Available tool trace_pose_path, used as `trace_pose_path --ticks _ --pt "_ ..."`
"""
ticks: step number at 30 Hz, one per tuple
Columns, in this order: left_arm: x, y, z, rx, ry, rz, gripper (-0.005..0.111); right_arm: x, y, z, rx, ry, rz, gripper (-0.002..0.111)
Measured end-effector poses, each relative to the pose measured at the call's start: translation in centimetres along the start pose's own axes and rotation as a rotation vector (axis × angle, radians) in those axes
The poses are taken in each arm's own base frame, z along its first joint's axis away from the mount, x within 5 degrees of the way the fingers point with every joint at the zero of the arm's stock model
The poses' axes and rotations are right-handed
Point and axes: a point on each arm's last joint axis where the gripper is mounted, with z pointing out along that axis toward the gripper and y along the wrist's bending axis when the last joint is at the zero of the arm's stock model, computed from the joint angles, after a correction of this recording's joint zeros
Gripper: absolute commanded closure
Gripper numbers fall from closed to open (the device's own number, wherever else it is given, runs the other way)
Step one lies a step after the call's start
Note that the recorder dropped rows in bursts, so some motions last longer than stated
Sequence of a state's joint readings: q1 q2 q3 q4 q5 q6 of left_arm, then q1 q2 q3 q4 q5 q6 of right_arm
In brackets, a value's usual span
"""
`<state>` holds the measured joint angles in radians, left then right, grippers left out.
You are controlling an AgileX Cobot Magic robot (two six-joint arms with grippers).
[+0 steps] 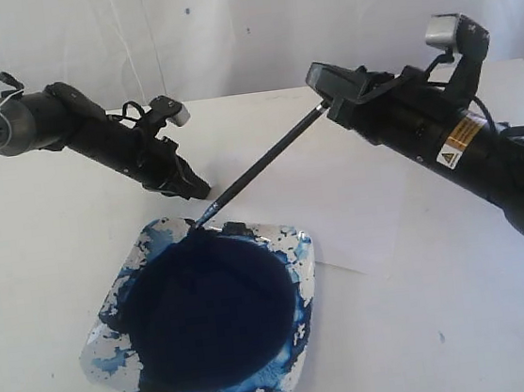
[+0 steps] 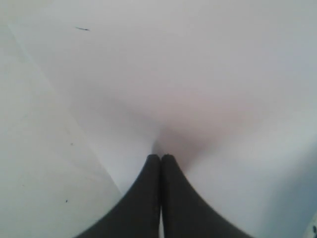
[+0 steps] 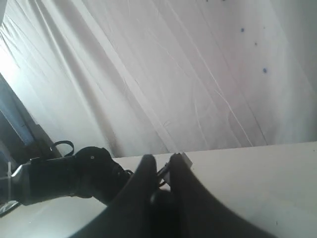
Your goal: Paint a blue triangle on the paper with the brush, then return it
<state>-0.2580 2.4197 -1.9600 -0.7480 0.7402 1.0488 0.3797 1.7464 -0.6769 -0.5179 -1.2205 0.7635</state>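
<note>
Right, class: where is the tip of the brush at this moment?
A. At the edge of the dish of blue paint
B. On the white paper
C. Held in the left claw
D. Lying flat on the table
A: the brush, held by the right claw, slants down so its tip meets the far edge of the dish, not the paper.

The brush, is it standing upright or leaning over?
Leaning. The brush slants down from the right pincer, which grips its upper end, to the far rim of the paint dish.
</note>
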Motion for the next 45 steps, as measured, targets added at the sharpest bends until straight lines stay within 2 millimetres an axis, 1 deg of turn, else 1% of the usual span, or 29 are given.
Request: trace_pose_path --ticks 4,7,11,14,19,27,34,45 --pt "0.0 0.0 0.0 0.000 0.000 0.000 0.107 -1.0 0.7 -0.1 -0.017 -0.022 0.000 0.107" --pt "0.0 0.0 0.0 0.000 0.000 0.000 0.107 -1.4 1.2 -0.2 -0.032 -0.017 -0.016 0.107" --pt "0.0 0.0 0.0 0.000 0.000 0.000 0.107 -2.2 2.5 -0.5 -0.056 0.046 -0.077 0.107" --pt "0.0 0.0 0.0 0.000 0.000 0.000 0.107 -2.8 3.2 -0.8 -0.054 0.075 -0.083 0.107" --pt "0.0 0.0 0.0 0.000 0.000 0.000 0.107 -4.0 3.7 -1.5 0.052 0.131 -0.134 0.107" --pt "0.0 0.0 0.0 0.000 0.000 0.000 0.107 -5.7 4.9 -2.7 0.117 0.166 -0.208 0.107" --pt "0.0 0.0 0.0 0.000 0.000 0.000 0.107 -5.9 4.7 -3.2 0.192 0.200 -0.212 0.107" --pt "0.0 0.0 0.0 0.000 0.000 0.000 0.107 -5.8 4.4 -3.3 0.219 0.221 -0.226 0.107"
